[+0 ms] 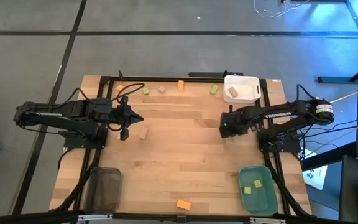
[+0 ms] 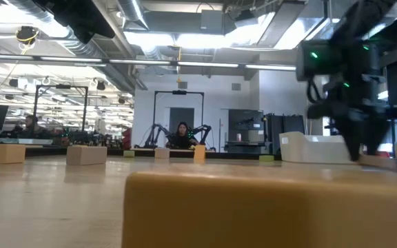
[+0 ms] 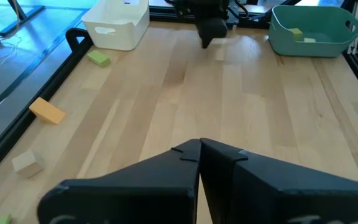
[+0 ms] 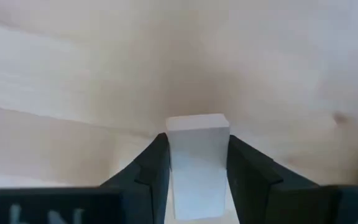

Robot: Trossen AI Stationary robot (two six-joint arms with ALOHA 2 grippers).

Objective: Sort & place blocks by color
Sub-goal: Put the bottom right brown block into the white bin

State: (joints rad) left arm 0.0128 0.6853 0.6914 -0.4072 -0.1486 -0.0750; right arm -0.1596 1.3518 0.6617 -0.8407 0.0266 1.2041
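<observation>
My right gripper [image 1: 226, 129] points down over the table's right middle, shut on a pale tan block [image 4: 197, 158]. My left gripper [image 1: 139, 118] waits shut at the left middle, its fingertips [image 3: 199, 148] together with nothing between them. A tan block [image 1: 143, 132] lies flat on the table just beside it. Along the far edge lie orange [image 1: 181, 85], green [image 1: 214, 89] and tan [image 1: 162, 89] blocks. An orange block [image 1: 183, 204] lies at the near edge. Two green blocks [image 1: 257, 183] lie in the green tray [image 1: 261, 202], and a tan one [image 1: 233, 91] in the white tray [image 1: 244, 81]. My right gripper pinches the pale tan block by two opposite side faces [image 4: 174, 163] between its two fingers. The fingers come from above, pointing down. The block stands straight between them, its end face [image 4: 197, 123] past the fingertips; whether it is clear of the table I cannot tell.
A grey tray [image 1: 102, 188] stands at the near left corner. A dark metal frame [image 1: 166, 78] runs round the table's edge. The wide middle of the wooden table [image 1: 185, 155] is bare.
</observation>
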